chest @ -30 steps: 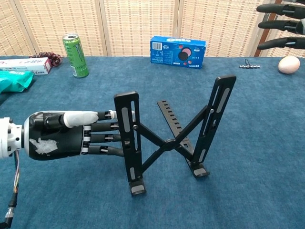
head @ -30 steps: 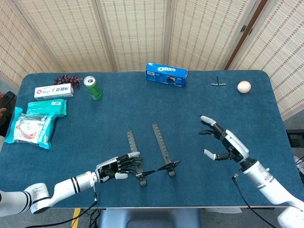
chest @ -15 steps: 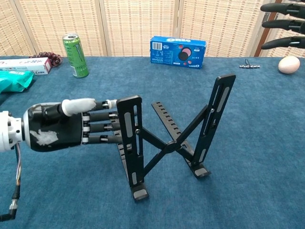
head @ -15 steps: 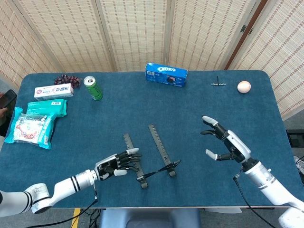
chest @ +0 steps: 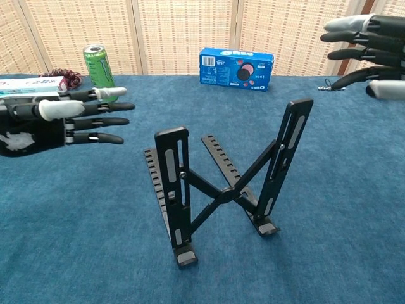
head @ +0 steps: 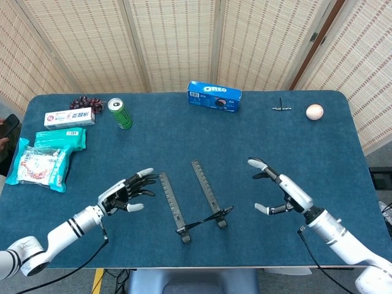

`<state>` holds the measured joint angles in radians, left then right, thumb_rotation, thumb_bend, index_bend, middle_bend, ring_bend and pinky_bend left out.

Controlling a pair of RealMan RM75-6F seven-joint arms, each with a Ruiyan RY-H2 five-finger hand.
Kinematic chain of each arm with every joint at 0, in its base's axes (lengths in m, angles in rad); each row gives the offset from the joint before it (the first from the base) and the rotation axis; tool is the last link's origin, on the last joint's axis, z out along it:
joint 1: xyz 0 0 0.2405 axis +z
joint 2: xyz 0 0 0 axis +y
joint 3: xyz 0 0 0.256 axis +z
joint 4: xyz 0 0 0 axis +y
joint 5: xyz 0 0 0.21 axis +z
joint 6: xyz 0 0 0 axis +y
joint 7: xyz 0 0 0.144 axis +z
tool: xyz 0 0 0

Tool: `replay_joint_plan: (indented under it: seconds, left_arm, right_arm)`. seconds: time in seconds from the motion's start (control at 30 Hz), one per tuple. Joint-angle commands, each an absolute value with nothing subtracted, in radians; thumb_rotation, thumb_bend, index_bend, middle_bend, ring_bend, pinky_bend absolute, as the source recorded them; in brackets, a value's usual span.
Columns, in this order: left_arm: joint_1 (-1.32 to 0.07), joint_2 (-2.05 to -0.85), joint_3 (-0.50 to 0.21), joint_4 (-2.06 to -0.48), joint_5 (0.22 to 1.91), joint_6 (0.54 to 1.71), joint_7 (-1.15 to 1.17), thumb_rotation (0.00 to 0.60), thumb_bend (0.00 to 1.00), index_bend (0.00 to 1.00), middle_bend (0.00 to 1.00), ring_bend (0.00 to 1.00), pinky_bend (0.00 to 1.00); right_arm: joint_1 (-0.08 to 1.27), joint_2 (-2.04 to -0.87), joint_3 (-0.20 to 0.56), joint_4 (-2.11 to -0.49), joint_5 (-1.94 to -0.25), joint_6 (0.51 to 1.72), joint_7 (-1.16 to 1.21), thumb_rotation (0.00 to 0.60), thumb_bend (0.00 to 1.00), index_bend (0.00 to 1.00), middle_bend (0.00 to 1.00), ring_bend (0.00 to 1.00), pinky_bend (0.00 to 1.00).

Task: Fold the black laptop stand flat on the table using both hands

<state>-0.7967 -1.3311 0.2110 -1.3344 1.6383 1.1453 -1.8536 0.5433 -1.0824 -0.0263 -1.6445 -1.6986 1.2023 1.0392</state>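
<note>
Laptop stand [head: 195, 199] stands unfolded near the table's [head: 343, 147] front edge between my spread, empty left hand [head: 125, 193] and right hand [head: 278, 190], which should press its uprights together evenly, from both sides.

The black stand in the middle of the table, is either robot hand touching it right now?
No. The laptop stand stands alone, with the left hand open off to one side and the right hand open off to the other.
</note>
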Motion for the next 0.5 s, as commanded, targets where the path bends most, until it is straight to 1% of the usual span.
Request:
replay_joint_plan:
  seconds: [0.03, 0.33, 0.5]
  left_arm:
    - [-0.764, -1.296, 0.200, -1.348, 1.623, 1.166, -1.802, 0.600, 0.15, 0.00, 0.11, 0.08, 0.20]
    - [-0.692, -1.257, 0.155, -1.360, 1.586, 1.213, -1.513, 0.600, 0.15, 0.01, 0.11, 0.08, 0.20]
    - [-0.668, -1.258, 0.131, -1.343, 1.561, 1.200, -1.340, 0.600, 0.15, 0.01, 0.12, 0.08, 0.19]
  right_arm:
    - [0.563, -1.105, -0.014, -1.664, -1.669, 1.156, 0.958, 0.600, 0.10, 0.00, 0.00, 0.00, 0.21]
    - [0.585, -1.164, 0.007, -1.690, -1.631, 1.100, 0.750, 0.600, 0.01, 0.00, 0.00, 0.00, 0.21]
    - [0.593, -1.200, 0.012, -1.695, -1.615, 1.077, 0.655, 0.600, 0.00, 0.00, 0.00, 0.00, 0.21]
